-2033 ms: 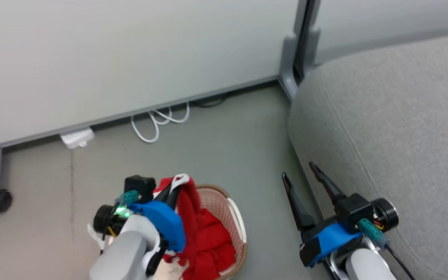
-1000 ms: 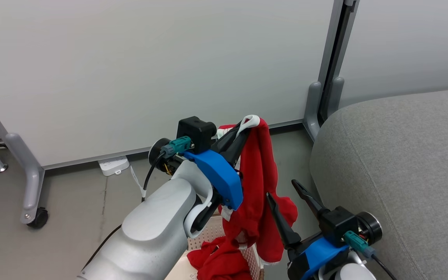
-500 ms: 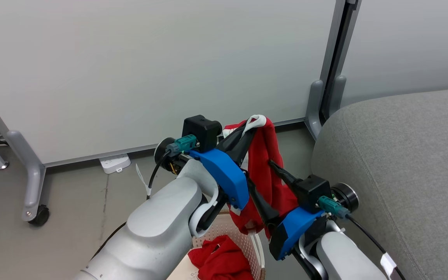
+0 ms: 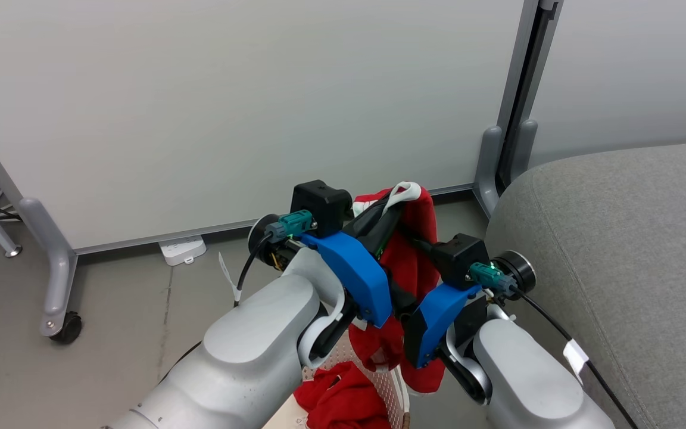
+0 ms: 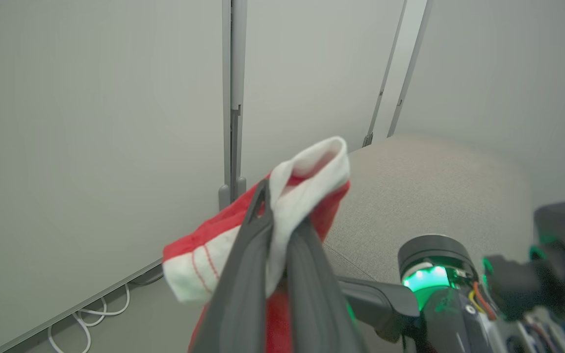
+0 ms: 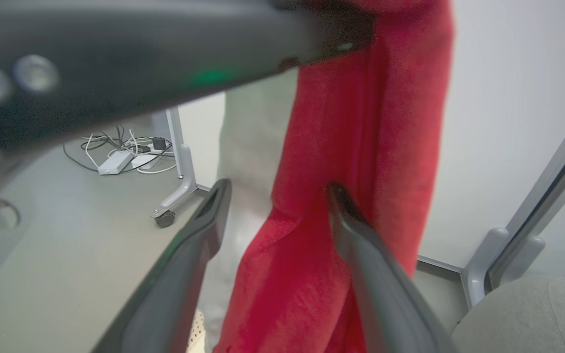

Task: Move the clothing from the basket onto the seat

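The clothing (image 4: 423,223), in the head view, hangs long-axis down from the left gripper (image 4: 389,208) over the basket (image 4: 392,387), seat (image 4: 617,238) rightward; left wrist view: fingers (image 5: 245,264) clenched on its white trim (image 5: 312,169); right wrist view: right gripper (image 6: 278,186) spread wide, drape partly between

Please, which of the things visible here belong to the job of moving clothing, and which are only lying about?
Belong to the job:
- hanging red garment, pinched by the left gripper
- right gripper, open, straddling that cloth
- second red garment, lying in the basket
- grey seat

Only lying about:
- white power strip
- white cables
- caster wheel of a partition leg
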You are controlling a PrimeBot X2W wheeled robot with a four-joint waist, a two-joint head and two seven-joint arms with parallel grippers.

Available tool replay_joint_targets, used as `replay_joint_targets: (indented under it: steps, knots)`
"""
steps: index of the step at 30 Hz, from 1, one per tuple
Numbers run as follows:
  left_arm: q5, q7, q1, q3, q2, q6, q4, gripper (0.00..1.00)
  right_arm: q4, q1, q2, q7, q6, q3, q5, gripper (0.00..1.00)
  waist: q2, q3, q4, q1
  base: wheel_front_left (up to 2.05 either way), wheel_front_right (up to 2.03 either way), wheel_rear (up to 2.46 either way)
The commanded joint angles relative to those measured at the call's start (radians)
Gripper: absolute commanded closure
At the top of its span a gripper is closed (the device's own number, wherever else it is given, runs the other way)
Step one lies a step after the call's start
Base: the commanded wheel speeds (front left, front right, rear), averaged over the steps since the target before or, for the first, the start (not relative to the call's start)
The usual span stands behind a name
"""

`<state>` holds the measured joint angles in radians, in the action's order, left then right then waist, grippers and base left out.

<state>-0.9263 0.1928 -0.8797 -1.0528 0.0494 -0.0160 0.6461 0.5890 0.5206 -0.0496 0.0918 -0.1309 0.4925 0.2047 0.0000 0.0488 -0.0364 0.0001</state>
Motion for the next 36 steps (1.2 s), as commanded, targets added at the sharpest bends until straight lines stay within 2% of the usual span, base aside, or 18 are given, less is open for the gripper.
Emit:
replay_joint_targets:
  steps: [1, 11, 23, 24, 25, 27, 36]
  knots:
    - [-0.013, 0.007, -0.018, -0.011, 0.002, -0.005, -0.002, 1.0, 0.026, 0.038, -0.002, 0.0, 0.0, 0.015, 0.006, 0.0, 0.0, 0.0, 0.001, -0.0001, 0.0, 0.0, 0.0]
    - [-0.055, 0.017, -0.029, -0.052, 0.002, -0.011, -0.008, 1.0, 0.088, 0.096, -0.002, 0.028, 0.0, 0.024, 0.018, 0.0, 0.0, -0.002, 0.013, -0.0001, 0.0, 0.0, 0.0]
    - [-0.117, 0.029, -0.034, -0.105, 0.002, -0.008, -0.019, 1.0, 0.159, 0.121, -0.001, 0.072, 0.0, -0.042, -0.028, 0.0, 0.0, -0.002, 0.024, -0.0001, 0.0, 0.0, 0.0]
    - [-0.12, 0.029, -0.036, -0.109, 0.002, -0.008, -0.019, 1.0, 0.163, 0.122, -0.001, 0.07, 0.0, -0.038, -0.03, 0.21, 0.0, -0.001, 0.025, -0.0001, 0.0, 0.0, 0.0]
    - [-0.124, 0.03, -0.038, -0.113, 0.002, -0.008, -0.019, 1.0, 0.166, 0.123, -0.001, 0.07, 0.0, -0.034, -0.033, 0.56, 0.0, -0.001, 0.025, -0.0001, 0.0, 0.0, 0.0]
    - [-0.13, 0.031, -0.042, -0.122, 0.002, -0.009, -0.016, 1.0, 0.17, 0.122, -0.001, 0.076, 0.0, -0.027, -0.034, 1.0, 0.0, 0.0, 0.026, -0.0001, 0.0, 0.0, 0.0]
    - [-0.154, 0.044, -0.056, -0.137, 0.002, -0.015, 0.01, 1.0, 0.178, 0.097, -0.002, 0.085, 0.0, -0.006, -0.03, 1.0, 0.0, 0.003, 0.017, -0.0001, 0.0, 0.0, 0.0]
